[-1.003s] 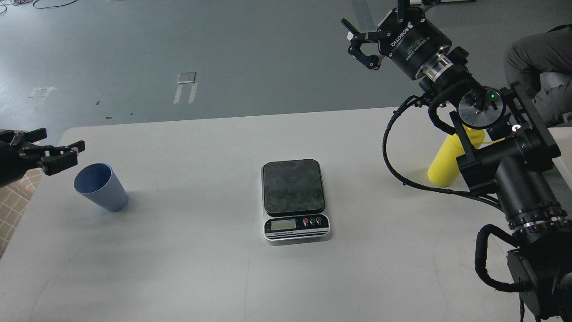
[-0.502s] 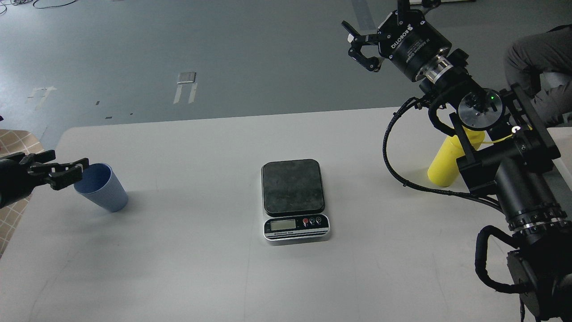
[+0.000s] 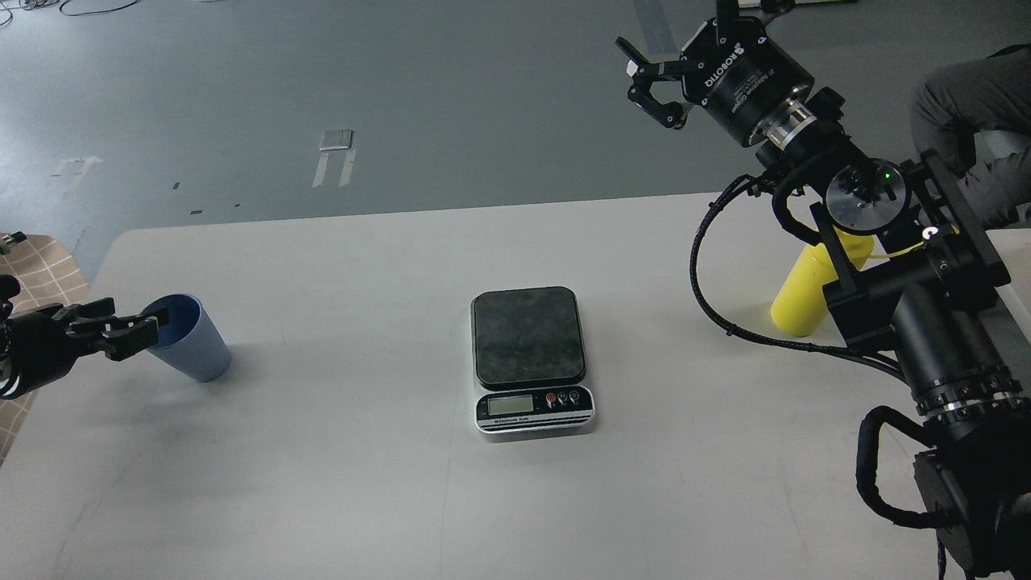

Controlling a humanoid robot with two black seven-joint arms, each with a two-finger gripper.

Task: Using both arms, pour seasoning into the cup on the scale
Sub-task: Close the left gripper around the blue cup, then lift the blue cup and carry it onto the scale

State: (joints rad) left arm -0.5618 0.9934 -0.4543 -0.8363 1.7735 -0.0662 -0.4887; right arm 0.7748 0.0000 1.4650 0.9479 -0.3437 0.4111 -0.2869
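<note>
The light blue ribbed cup (image 3: 193, 346) stands on the white table (image 3: 362, 483) at the far left. My left gripper (image 3: 133, 324) is open, low over the table, with its fingertips at the cup's left rim; I cannot tell if they touch it. The scale (image 3: 529, 334) sits in the middle of the table with its platform bare and its display facing me. The yellow seasoning bottle (image 3: 797, 298) stands at the right, its upper part hidden behind my right arm. My right gripper (image 3: 647, 80) is open and empty, held high beyond the table's far edge.
A person's grey-clad leg (image 3: 966, 97) shows at the upper right. A tan checked surface (image 3: 44, 270) lies beside the table's left edge. My right arm's thick links and cables (image 3: 926, 322) fill the right side. Grey floor lies beyond the table.
My left gripper has come down and moved right, from above the cup's left side to the level of its rim. My right gripper has barely moved.
</note>
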